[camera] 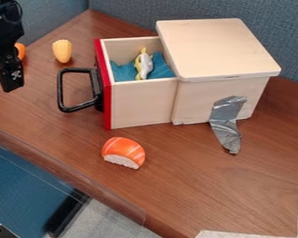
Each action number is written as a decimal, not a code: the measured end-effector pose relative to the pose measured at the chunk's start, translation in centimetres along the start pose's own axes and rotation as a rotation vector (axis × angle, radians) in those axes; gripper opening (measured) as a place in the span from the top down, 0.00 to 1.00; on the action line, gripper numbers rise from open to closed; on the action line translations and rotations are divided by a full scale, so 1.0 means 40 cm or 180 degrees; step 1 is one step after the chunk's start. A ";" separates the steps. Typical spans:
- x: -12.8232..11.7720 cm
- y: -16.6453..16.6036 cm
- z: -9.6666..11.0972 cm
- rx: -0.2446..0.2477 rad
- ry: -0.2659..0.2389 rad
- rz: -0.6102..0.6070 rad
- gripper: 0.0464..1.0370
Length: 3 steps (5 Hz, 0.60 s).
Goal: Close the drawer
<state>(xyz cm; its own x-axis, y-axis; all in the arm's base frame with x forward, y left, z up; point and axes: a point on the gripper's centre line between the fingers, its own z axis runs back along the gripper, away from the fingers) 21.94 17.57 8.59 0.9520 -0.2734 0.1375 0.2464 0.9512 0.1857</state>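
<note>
The wooden table (176, 195) bears everything, and the wooden box (220, 49) on it is the landmark for the rest. Its drawer (142, 104), the thing to be closed, stands well out from the box's left side in view, its red front (105, 93) facing away from the box, so the job calls for a push on that front, straight toward the box. The gripper (11, 80) hangs beyond the drawer, well apart from the box; I cannot tell whether it is open or closed. From that side it seems well placed to push once lined up with the front. Grey tape (226, 121) runs from the box's near wall onto the table, probably to keep the box from sliding under such a push. The black handle (61, 93) juts from the front, away from the box, and could catch a crooked approach. Blue cloth (123, 73) lies inside the drawer, perhaps as bedding for the yellow-and-white toy (143, 65) on it. The toy sushi (123, 151) sits on the near side of the box, the toy corn (62, 51) past the handle; both look out of the drawer's inward path.
</note>
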 end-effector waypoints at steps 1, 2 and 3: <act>-0.005 -0.008 -0.018 -0.0076 0.0054 -0.0009 0.04; -0.004 -0.022 -0.047 -0.0183 0.0156 -0.0275 0.04; 0.008 -0.033 -0.069 -0.0236 0.0174 -0.0588 0.04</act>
<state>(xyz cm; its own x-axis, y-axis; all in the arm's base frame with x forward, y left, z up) 22.41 16.62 5.70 0.8973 -0.4380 0.0545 0.4285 0.8941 0.1304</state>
